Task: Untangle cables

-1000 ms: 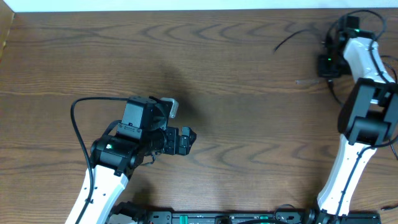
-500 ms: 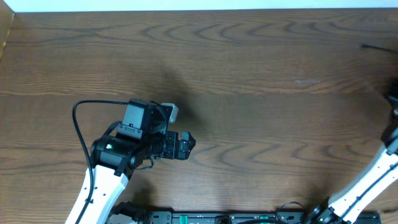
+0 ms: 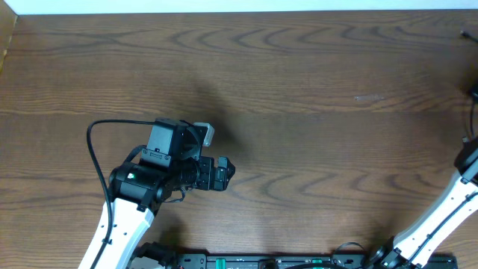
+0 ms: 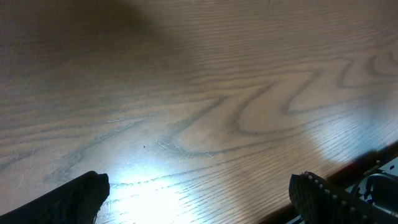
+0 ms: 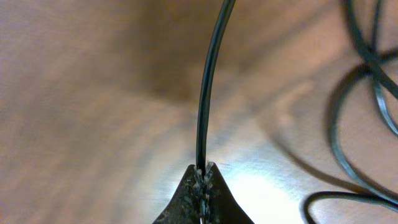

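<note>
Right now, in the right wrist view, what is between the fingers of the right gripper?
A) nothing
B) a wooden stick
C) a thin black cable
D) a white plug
C: the right gripper is shut on a thin black cable, which runs up from its closed tips.

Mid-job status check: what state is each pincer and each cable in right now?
left pincer: open wide, empty, over the table.
right pincer: shut on black cable.
black cable: pinched at the tips, running straight away from them.
other cable loops: slack curves on the table, not gripped.
</note>
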Controlling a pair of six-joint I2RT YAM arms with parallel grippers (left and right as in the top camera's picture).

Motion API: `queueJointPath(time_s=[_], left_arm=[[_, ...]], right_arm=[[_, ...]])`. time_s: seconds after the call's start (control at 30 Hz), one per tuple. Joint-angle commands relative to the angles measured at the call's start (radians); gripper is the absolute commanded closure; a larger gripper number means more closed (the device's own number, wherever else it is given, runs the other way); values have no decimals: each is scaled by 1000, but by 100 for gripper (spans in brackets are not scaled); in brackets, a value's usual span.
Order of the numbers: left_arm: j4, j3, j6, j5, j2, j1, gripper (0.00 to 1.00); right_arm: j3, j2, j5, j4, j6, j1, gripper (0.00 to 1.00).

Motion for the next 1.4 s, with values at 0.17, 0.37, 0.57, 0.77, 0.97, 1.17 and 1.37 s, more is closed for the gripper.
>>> queueJointPath(time_s=[0.17,0.37,0.57,0.77,0.97,1.17,1.37], left_arm=[[-14,-3,20,12,0,-4,2],[-6,-3,26,5,0,-4,2],[19,-2,44,-3,0,-4,2],[96,-2,12,-4,-7,-4,2],[143,-2,-20,-18,-18,-4,2],[140,-2,-20,-18,-18,-4,2],[172,-2,-19,-18,-22,-4,2]], right_arm=[[92,4,13,-22,81,31,18],[164,4,28,-115,130,40,1],[255,-19,57,-235,135,73,1],[265,-131,392,-420,374,96,1],[265,-318,481,-544,508,90,1],[265,-440,451,-589,489,90,1],[265,-493,396,-626,458,106,1]])
